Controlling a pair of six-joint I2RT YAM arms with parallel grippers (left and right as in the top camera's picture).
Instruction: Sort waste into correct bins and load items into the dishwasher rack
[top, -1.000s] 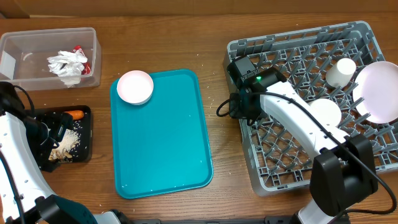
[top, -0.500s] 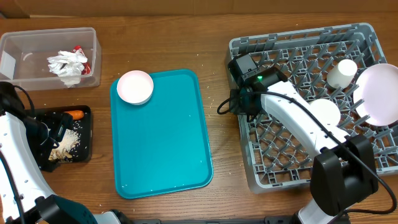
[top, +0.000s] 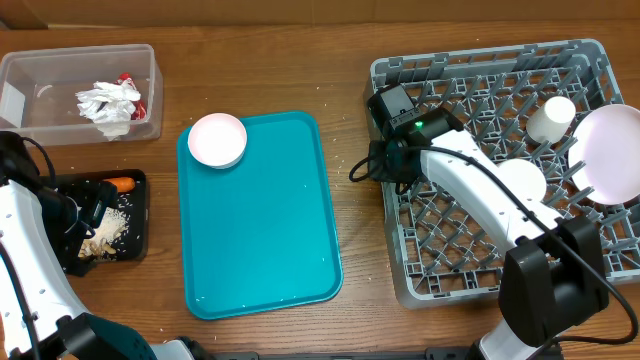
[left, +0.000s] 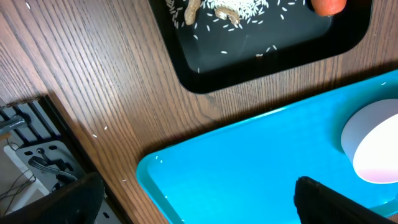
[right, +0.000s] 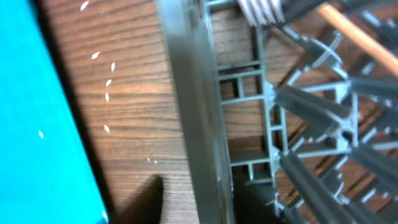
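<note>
at the table's far left corner the clear tub (top: 20, 70) holds a crumpled napkin (top: 108, 100) and the red wrapper (top: 126, 80). just nearer, at the left edge, the black tray (top: 142, 225) holds grains and the carrot piece (top: 122, 184). the left gripper (left: 202, 193) hovers by that tray, its fingers spread wide and empty.

one pale bowl (top: 217, 139) sits on the teal tray's (top: 270, 220) far left corner, the only dish not racked. on the table's right side the dishwasher rack (top: 470, 52) carries a cup (top: 549, 115), a plate (top: 610, 145) and another bowl (top: 522, 180).

the right gripper (right: 196, 202) sits at the rack's left wall with a finger on either side. i cannot tell whether it pinches the wall. it looks to be squaring the rack. best to hold low on the wall and move slowly so the leaning plate does not tip, then let go fully and lift clear before reaching for the bowl.
</note>
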